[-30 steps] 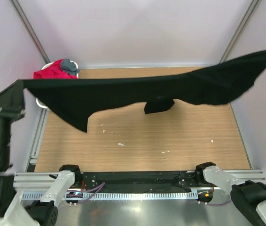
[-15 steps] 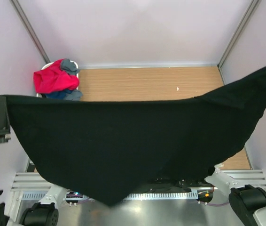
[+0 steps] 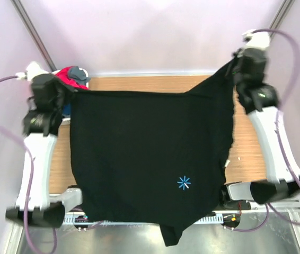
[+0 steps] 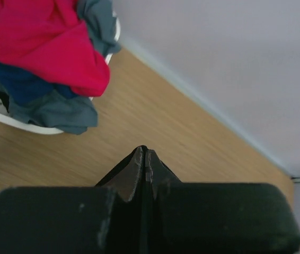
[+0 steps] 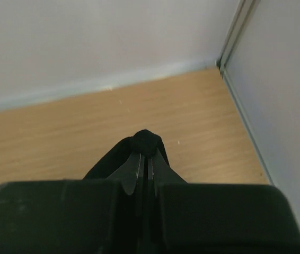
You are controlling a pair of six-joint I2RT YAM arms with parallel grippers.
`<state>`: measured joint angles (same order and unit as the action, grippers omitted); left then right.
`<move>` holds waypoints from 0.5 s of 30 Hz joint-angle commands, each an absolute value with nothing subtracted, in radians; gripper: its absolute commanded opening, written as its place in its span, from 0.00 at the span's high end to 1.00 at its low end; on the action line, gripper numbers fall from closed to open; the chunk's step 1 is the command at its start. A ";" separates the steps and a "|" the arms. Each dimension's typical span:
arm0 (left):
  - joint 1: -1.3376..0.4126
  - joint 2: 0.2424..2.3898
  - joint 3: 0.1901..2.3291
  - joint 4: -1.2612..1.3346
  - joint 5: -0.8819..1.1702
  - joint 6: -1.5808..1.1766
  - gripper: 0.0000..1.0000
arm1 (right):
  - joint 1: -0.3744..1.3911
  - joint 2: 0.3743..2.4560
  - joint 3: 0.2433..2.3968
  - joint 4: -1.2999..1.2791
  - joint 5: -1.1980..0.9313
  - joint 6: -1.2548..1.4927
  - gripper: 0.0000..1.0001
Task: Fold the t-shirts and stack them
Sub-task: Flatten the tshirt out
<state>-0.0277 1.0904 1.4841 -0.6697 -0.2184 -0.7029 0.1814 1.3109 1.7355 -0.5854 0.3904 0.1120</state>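
**Black tee strung between both arms, ready to go down flat**

Big stuff first: most of the counter (image 3: pixel 155 84) is covered by the black t-shirt (image 3: pixel 144 153), which you've got held up by its two top corners. Its top edge runs left to right along the far side. The body drapes back toward the arm bases, and a tail hangs over the near rail. Can't tell how much of it actually rests on the wood.

Far left corner, just behind your left arm, is the basket (image 4: pixel 7 120), with the red-pink t-shirt (image 4: pixel 38 42), grey t-shirt (image 4: pixel 60 111) and blue t-shirt (image 4: pixel 23 84) heaped in it.

The left fingers (image 4: pixel 145 159) are pinched tight on one corner of the black cloth. The right fingers (image 5: pixel 146 145) are doing the same on the other corner, and that side looks bunched. So the whole shirt lies on the near side of both pairs of fingers, and both arms are equally in on it. My guess is you lower it flat next.

The tiny blue star print (image 3: pixel 184 183) faces up, near the lower right.
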 commanded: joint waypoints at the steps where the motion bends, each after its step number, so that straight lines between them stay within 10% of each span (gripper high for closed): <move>1: -0.021 1.173 1.367 -0.468 -0.273 -0.713 1.00 | 0.178 1.380 1.579 -0.373 0.451 0.124 0.99; 8: -0.023 1.537 1.344 -0.244 -0.293 -0.693 1.00 | 0.176 1.805 1.638 -0.224 0.439 0.150 0.99; 15: -0.026 1.880 1.682 -0.227 -0.195 -0.690 1.00 | 0.163 2.172 2.204 -0.373 0.445 0.097 0.99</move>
